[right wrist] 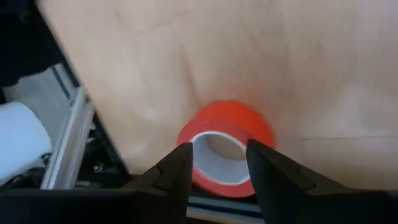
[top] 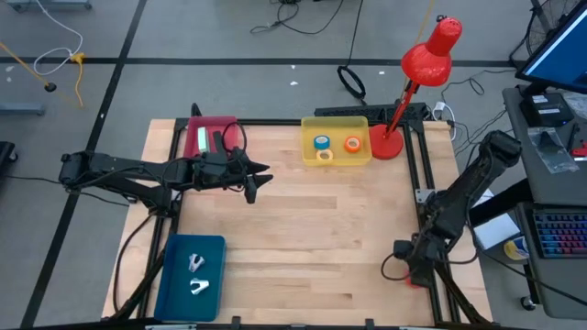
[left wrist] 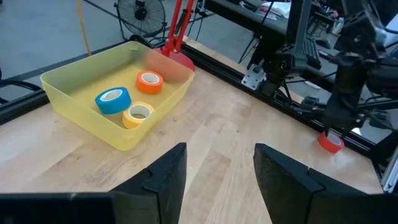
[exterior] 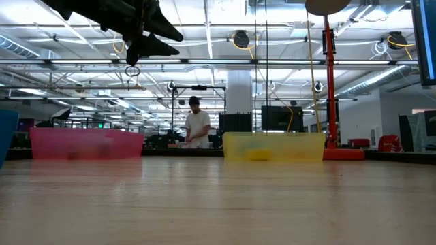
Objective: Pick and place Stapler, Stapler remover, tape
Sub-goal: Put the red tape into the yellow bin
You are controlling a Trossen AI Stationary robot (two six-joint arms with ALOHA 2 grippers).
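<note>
I have the right gripper (right wrist: 217, 165) down at the lower right of the high view, at the table's edge by the frame rail, because a red tape roll (right wrist: 227, 149) lies there, well apart from the other rolls. In the right wrist view its fingers are parted and stand at either side of the roll's near rim; the roll sits on the wood just ahead of them, and I cannot tell whether they press it, so I judge it not yet gripped. The yellow tray (top: 335, 140) at upper centre holds the blue tape (top: 322, 143), orange tape (top: 352, 144) and yellow tape (top: 325, 156), so I take it as the red roll's destination. The left gripper (left wrist: 216, 180) hangs open and empty above the table's upper left, beside the pink tray (top: 209, 137), facing the yellow tray, waiting. The blue tray (top: 191, 277) at lower left holds two small metal pieces I cannot identify.
</note>
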